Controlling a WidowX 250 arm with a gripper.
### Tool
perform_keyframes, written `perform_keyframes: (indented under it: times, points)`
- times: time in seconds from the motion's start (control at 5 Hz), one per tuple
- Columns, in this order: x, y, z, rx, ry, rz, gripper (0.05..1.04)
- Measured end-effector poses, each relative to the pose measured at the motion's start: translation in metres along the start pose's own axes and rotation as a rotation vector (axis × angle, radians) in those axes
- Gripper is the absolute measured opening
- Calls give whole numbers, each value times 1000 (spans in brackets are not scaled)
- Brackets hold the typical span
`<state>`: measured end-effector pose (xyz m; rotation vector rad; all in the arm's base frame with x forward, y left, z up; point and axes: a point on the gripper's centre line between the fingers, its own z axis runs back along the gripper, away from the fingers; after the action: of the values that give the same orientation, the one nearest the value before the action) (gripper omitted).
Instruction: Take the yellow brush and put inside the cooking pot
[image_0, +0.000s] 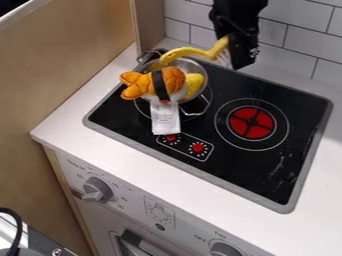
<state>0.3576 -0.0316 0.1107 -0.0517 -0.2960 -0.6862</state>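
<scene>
The black gripper (235, 52) hangs at the top of the camera view, over the back edge of the stove, shut on the head end of the yellow brush (189, 52). From there the brush's curved handle extends left over the back rim of the metal cooking pot (201, 75), with its pale bristles angled down beside the gripper. The pot stands on the back-left burner. An orange and white plush toy with a black band (172, 77) and a yellow item (194, 83) lie in it, the toy's orange end sticking out over the left rim.
A white tag (165, 119) hangs from the toy over the pot's front. The red burner (252, 123) lies right of the pot, and red stove knobs (198, 147) sit in front. A wooden panel (63, 65) borders the left side; a tiled wall (294, 42) stands behind.
</scene>
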Motion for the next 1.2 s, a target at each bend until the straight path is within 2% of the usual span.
perform_keyframes:
  times: [0.2,0.4,0.6,0.8,1.0,1.2]
  points:
    - [0,13,-8,18,-45,-31,546]
    - [-10,24,-18,50,-61,-87,545]
    - [-19,33,-20,71,-64,-112,545]
    - [-26,34,-24,79,-46,-104,546]
    - [-35,29,-28,69,-18,-88,545]
    - [-38,26,-28,77,-20,-75,545]
